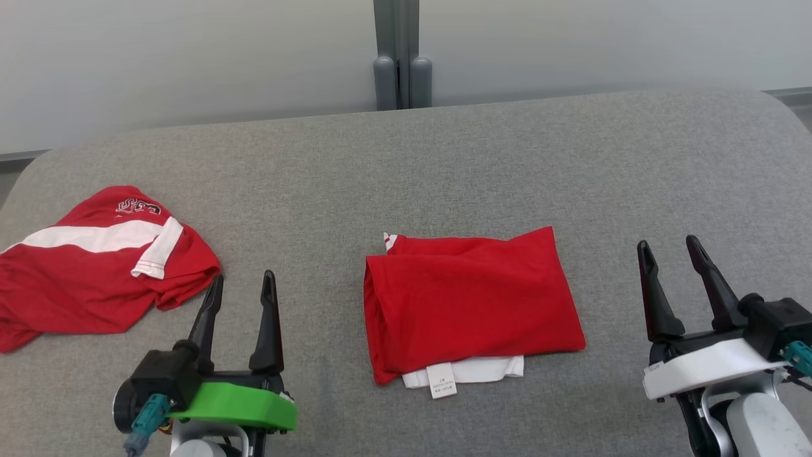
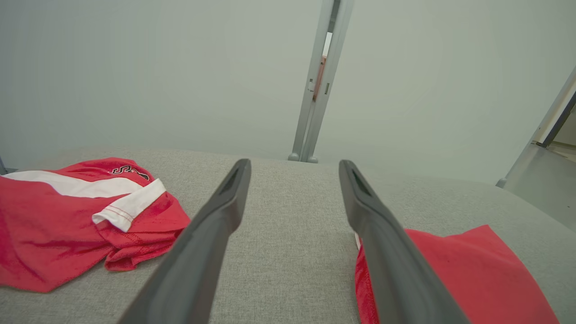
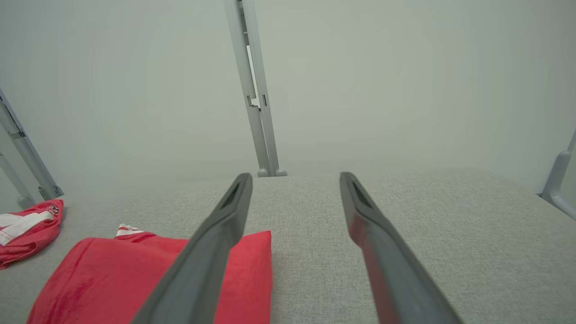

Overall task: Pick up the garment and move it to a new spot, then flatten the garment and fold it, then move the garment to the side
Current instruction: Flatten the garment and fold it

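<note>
The grey padded surface (image 1: 444, 158) spans the whole work area. At its centre, near the front edge, lies the folded red garment (image 1: 469, 298), a compact rectangle with a white layer protruding from under its near edge. A crumpled red garment (image 1: 95, 266) with white trim lies well apart at the far left. The left gripper (image 1: 244, 276) hovers between the two garments, and the right gripper (image 1: 667, 242) hovers to the right of the folded one. Both have fingers spread and hold nothing. A white label (image 1: 442, 379) hangs out at the near edge. Folding appears complete, so the move to the side is judged the step in hand. It calls for pinching through all layers at opposite edges so the stack stays together.
</note>
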You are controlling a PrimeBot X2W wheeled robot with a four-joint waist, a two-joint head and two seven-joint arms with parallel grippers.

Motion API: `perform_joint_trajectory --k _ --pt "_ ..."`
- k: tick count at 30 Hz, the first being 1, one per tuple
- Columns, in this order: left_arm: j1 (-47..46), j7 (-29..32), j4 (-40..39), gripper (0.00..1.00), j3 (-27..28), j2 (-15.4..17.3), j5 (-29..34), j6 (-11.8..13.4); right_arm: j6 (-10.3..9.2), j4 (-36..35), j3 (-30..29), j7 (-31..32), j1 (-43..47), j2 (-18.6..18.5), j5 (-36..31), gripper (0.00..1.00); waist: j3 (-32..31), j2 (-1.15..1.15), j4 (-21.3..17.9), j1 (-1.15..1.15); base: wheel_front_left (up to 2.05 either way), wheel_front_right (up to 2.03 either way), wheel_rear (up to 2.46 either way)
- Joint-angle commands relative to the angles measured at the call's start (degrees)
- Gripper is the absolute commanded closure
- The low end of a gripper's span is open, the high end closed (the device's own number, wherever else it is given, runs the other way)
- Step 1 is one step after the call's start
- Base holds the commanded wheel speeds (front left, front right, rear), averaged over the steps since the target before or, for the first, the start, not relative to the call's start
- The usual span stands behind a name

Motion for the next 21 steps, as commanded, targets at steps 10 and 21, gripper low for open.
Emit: perform_joint_trajectory --k 10,21 --pt "3.17 -0.01 -0.93 0.00 -1.19 0.13 3.03 0.64 0.02 -2.13 -1.07 -0.16 2.91 1.56 -1.90 0.00 0.31 0.00 -0.06 0.00 0.00 0.00 0.00" --pt "2.76 -0.01 -1.34 0.00 -1.73 0.13 2.52 0.89 0.02 -1.16 -0.50 -0.17 2.35 1.17 -2.12 0.00 0.45 0.00 0.83 0.00 0.00 0.00 0.00"
